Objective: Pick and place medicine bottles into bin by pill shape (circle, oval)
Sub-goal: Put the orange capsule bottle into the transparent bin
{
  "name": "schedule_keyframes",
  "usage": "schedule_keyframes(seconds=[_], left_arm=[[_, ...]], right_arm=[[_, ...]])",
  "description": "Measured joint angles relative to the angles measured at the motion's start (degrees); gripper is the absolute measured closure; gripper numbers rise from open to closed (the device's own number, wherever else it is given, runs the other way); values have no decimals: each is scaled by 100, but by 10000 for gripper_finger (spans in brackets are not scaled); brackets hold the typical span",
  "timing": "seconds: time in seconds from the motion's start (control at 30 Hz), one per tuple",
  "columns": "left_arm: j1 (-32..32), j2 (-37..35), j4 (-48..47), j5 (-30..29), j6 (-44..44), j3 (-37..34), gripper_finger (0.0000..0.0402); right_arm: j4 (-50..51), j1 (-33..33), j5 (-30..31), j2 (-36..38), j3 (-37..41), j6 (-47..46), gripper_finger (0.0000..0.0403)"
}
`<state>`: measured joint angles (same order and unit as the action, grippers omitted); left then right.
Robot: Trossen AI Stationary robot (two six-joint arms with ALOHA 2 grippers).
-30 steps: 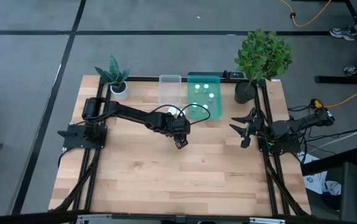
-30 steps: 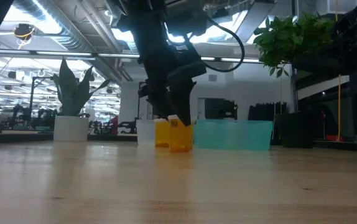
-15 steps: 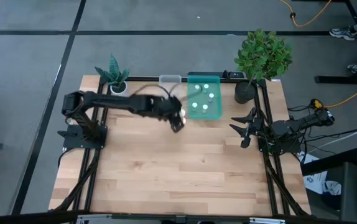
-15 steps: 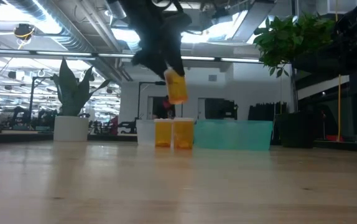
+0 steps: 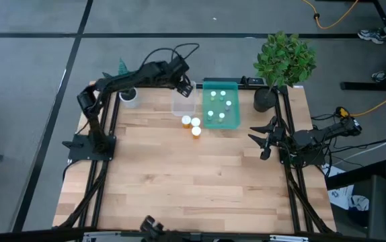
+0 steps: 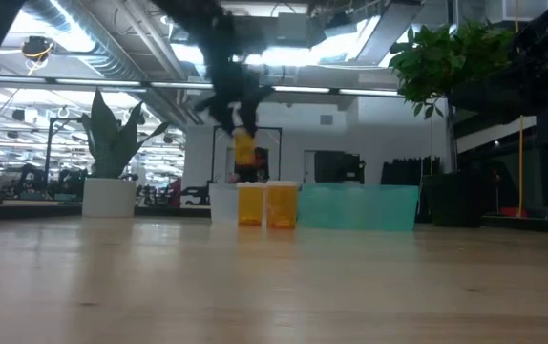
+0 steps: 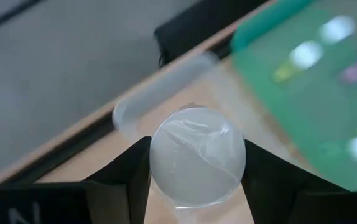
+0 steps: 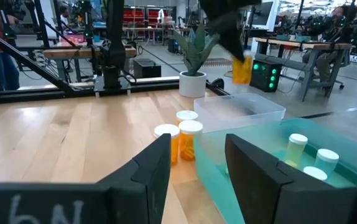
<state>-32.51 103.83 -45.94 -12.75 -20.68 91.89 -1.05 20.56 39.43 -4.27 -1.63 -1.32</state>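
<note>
The tabletop (image 5: 179,175) is pale wood planking with a smooth, faintly glossy finish. One bin (image 5: 183,98) is clear plastic, the other bin (image 5: 220,119) translucent teal plastic. Orange bottles (image 8: 185,141) look glossy plastic.

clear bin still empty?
Yes: the right wrist view shows nothing inside the clear bin; the orange bottle hangs above it in the left gripper.

Robotics lab, workbenches (image 8: 303,46), exposed ceiling ducts (image 6: 112,43), cables across grey floor (image 5: 31,101)
</note>
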Motion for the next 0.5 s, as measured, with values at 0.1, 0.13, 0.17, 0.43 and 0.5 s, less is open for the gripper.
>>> schedule_keyframes(seconds=[0.1, 0.13, 0.17, 0.43, 0.5], left_arm=[[-165, 194, 163, 46, 25, -185, 212], [-190, 248, 269, 46, 28, -224, 212], [-201, 302, 349, 46, 31, -235, 212], [-97, 925, 534, 46, 185, -238, 212], [-97, 1089, 662, 31, 187, -240, 212]], right_arm=[[3, 0, 1, -7, 0, 15, 249], [-2, 0, 1, -7, 0, 15, 249], [1, 0, 1, -7, 0, 18, 249], [1, 0, 1, -9, 0, 21, 249], [1, 1, 1, -9, 0, 15, 249]])
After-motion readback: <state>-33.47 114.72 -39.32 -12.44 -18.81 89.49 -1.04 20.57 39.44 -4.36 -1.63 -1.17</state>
